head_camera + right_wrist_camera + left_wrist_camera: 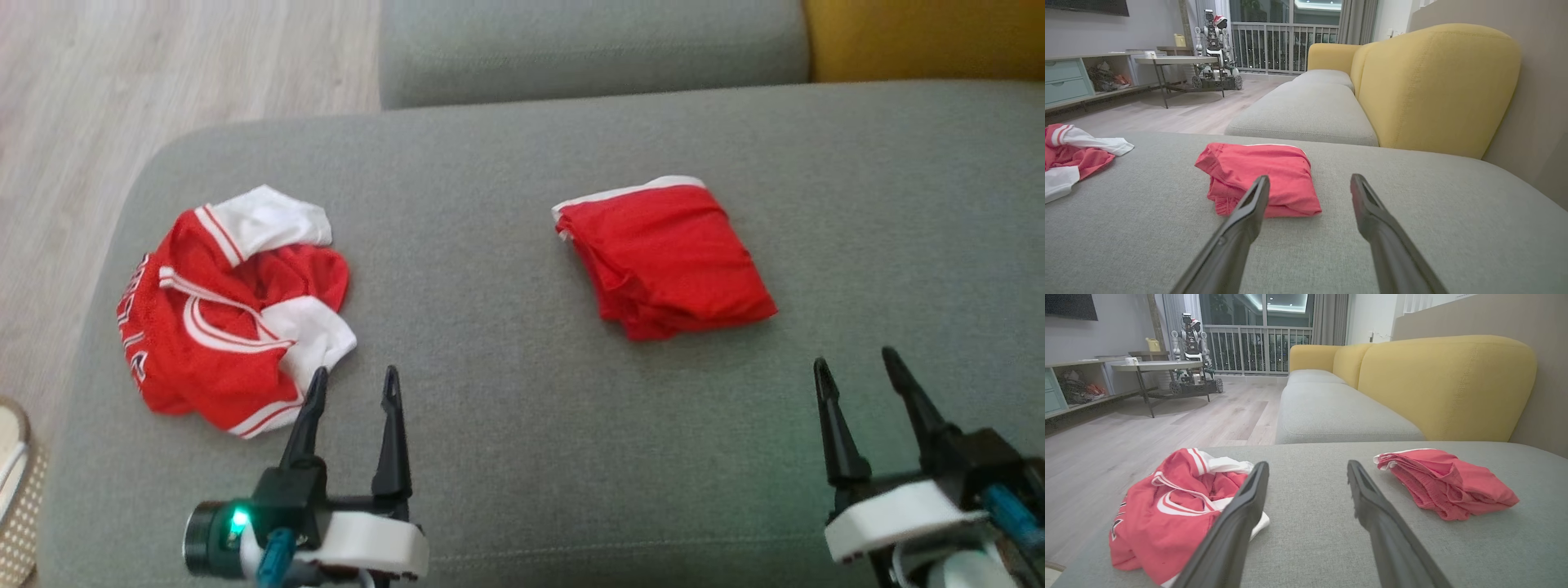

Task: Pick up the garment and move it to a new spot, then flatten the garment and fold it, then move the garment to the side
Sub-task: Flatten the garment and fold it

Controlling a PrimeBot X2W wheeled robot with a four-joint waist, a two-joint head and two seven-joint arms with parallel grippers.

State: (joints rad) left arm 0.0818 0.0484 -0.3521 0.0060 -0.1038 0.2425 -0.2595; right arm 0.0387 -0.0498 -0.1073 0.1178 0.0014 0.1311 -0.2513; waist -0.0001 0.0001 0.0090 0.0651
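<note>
A folded red garment (665,257) with a white band along its far edge lies flat on the grey sofa seat (506,425), right of centre. My right gripper (853,359) is open just short of it and slightly to its right, holding nothing. In the right wrist view the folded garment (1257,163) sits just past the left fingertip of the open right gripper (1310,179). My left gripper (355,374) is open and empty, its left fingertip at the edge of a crumpled red-and-white jersey (220,327). The left wrist view shows the left gripper (1307,465) between the jersey (1163,502) and the folded garment (1449,486).
The seat's rounded left edge drops to a pale wood floor (82,98). A second grey seat cushion (588,49) and a yellow backrest (922,37) lie beyond. Across the room stand a round table (1155,366) and another robot (1190,335). A dotted object (16,498) sits at lower left.
</note>
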